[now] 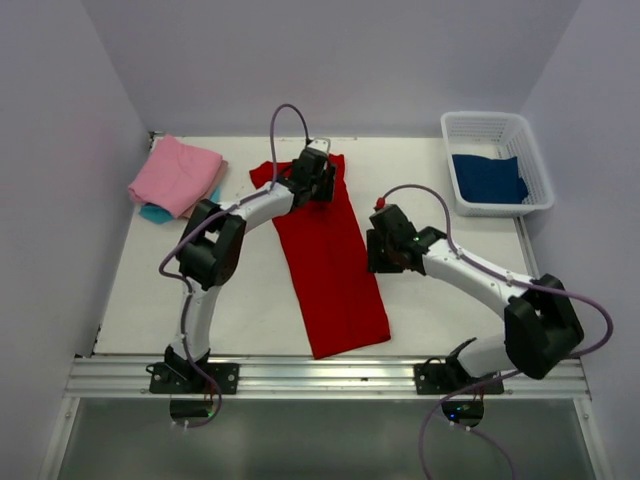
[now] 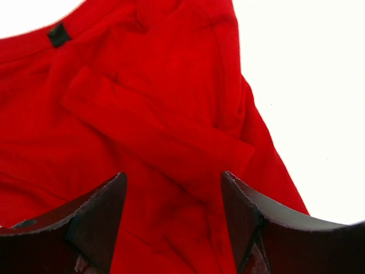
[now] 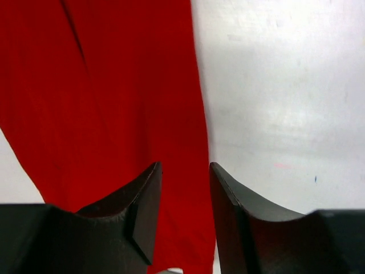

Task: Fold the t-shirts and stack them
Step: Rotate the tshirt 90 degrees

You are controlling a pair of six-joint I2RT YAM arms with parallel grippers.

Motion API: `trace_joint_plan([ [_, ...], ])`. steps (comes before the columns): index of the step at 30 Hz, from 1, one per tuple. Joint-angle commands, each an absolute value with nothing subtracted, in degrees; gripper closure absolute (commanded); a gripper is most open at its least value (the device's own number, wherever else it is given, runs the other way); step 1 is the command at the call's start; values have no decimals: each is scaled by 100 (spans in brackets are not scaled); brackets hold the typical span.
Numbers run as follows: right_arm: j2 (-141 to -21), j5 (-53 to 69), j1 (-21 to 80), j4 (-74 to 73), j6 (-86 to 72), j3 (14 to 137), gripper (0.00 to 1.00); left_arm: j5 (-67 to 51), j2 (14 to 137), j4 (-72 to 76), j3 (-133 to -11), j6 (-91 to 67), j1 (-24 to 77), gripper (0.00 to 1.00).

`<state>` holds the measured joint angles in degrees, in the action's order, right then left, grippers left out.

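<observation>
Left of the red t-shirt (image 1: 330,270), a pink t-shirt (image 1: 175,175) and turquoise t-shirt (image 1: 155,212) lie stacked; the red one, a half-folded strip, needs finishing; left fingers (image 2: 97,217) open above its collar; right fingers (image 3: 142,211) parted, empty, at its right edge.

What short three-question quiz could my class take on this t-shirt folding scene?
1. True or false: the dark blue cloth t-shirt lies inside the white plastic mesh basket.
2. Which arm's end effector is above the collar end of the long bright red cloth t-shirt? A. left B. right C. neither
3. Fill in: the folded pink cloth t-shirt sits at the white table's far ___ corner.
Key: 1 true; 2 A, the left end effector; 3 left.
</observation>
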<state>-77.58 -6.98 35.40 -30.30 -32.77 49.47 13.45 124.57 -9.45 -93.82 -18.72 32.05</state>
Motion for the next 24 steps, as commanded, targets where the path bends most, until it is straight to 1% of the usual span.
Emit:
trace_joint_plan([
  [1,-8383,-782,3437,-2689,-2883,6113,59,1178,11910,-633,-9343,-1907,2884,29],
  [2,-8785,-730,3367,-2724,-2805,6335,60,1160,11874,-598,-9291,-1890,2848,29],
  [4,-9095,-572,3296,-2760,-2769,6704,63,1134,11874,-536,-9307,-1767,2760,31],
  [6,-9456,-371,3252,-2777,-2760,7092,65,1143,12022,-597,-9518,-1583,2664,35],
  [7,-9535,-334,3243,-2803,-2760,7223,66,1160,12110,-693,-9771,-1521,2628,39],
  [9,-9615,-229,3243,-2751,-2777,7207,67,1117,12443,-956,-10097,-1398,2479,42],
  [13,-9484,-167,3226,-2461,-2874,6787,68,730,13121,-1396,-11237,-1196,2285,47],
  [15,-9492,-176,3234,-2373,-2874,6715,69,537,13515,-1555,-11591,-1073,2250,47],
  [16,-9536,-184,3217,-2364,-2839,6750,69,475,13648,-1677,-11906,-1020,2250,48],
  [19,-9729,-97,3103,-2373,-2743,6977,70,334,14035,-1810,-12329,-862,2241,51],
  [24,-10054,193,2901,-2285,-2690,7469,70,167,14238,-1688,-12340,-774,2232,51],
])
